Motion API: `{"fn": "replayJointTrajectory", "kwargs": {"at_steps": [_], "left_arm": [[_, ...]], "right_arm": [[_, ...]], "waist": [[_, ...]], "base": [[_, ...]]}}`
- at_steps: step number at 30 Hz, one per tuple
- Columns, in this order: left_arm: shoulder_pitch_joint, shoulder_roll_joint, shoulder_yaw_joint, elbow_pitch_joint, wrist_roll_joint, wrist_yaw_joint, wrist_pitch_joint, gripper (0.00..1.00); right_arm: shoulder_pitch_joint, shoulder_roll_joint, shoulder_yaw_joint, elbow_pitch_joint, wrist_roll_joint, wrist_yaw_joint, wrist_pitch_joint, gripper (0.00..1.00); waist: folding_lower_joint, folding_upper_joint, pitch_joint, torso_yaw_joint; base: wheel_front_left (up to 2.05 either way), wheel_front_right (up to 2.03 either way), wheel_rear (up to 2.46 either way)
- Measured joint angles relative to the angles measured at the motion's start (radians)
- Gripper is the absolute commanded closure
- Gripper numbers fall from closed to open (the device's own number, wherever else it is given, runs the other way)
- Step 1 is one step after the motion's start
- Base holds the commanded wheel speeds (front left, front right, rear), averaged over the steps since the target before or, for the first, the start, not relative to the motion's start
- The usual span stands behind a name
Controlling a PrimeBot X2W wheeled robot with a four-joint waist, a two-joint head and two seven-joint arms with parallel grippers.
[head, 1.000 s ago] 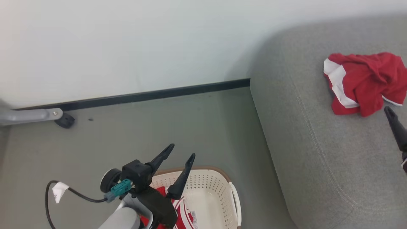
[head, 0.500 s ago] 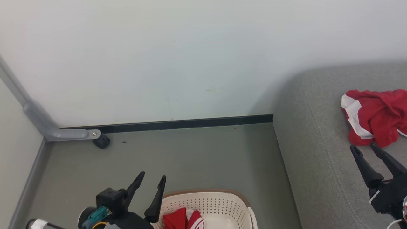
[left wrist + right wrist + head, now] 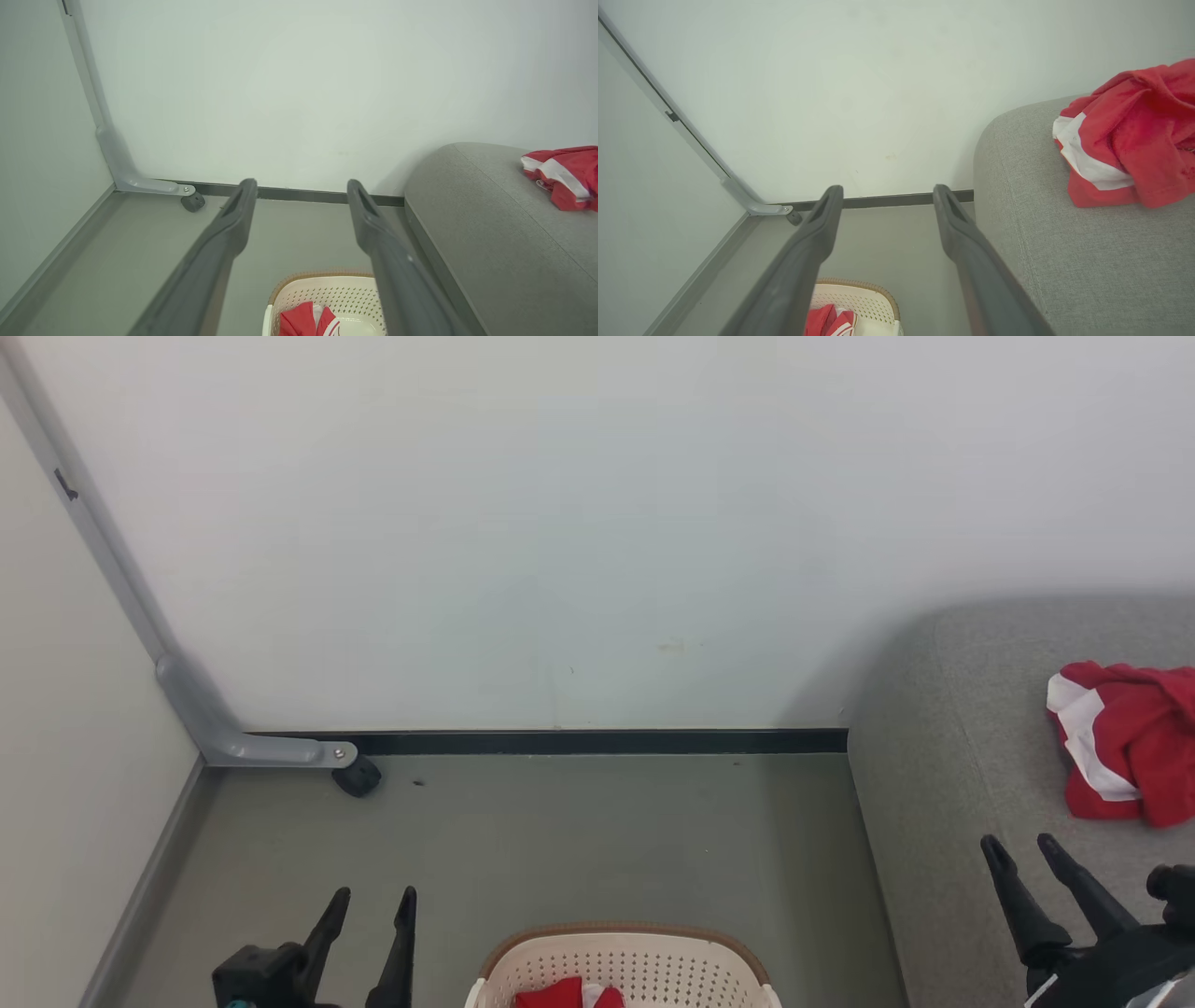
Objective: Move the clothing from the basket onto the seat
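Our left fingers [image 3: 403, 938] and right fingers [image 3: 1013, 891] stand spread wide with nothing between them. The left pair is seen against the grey-green floor [image 3: 579, 840] just left of the basket [image 3: 631, 933], the right pair against the seat [image 3: 943, 821] not far from its left edge.

Part of the clothing [image 3: 1125, 747], a crumpled red garment with a white band, lies on the seat, well in from that left edge. A red bundle [image 3: 563, 995] with white trim lies in the basket, which stands on the floor near the seat's left edge. How much is in there we cannot tell, since the head view's lower border cuts the basket off.

We judge the cloth light, limp and rather slick. It should weigh next to nothing, yet it will sag and trail once lifted, and a shallow pinch could slide off. The best hold, in our view, is a raised fold near the top of the heap, taken deep between the fingers rather than by a thin hem or the white trim. Pieces may come up tangled together, and a dangling sleeve could catch on the basket's woven-look rim or perforated wall. We would want a high, straight lift before swinging across to the seat.
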Motion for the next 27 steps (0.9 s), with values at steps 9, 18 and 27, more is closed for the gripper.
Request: {"fn": "replayJointTrajectory", "kwargs": {"at_steps": [9, 18, 27], "left_arm": [[0.054, -0.001, 0.071, -0.058, 0.050, 0.028, 0.000, 0.00], [0.076, -0.032, 0.098, -0.083, 0.084, 0.039, 0.000, 0.00], [0.077, -0.036, 0.120, -0.090, 0.135, 0.039, 0.000, 0.00]], "right_arm": [[0.084, 0.076, -0.077, -0.035, -0.077, -0.029, 0.000, 0.00], [0.122, 0.131, -0.130, -0.056, -0.159, -0.031, 0.000, 0.00], [0.138, 0.151, -0.184, -0.076, -0.245, -0.030, 0.000, 0.00]], "waist": [[0.0001, 0.0000, -0.009, 0.020], [0.0001, 0.0000, -0.012, 0.022], [0.0001, 0.0000, -0.014, 0.016]], "base": [[0.00, 0.00, 0.00], [0.00, 0.00, 0.00], [0.00, 0.00, 0.00]]}}
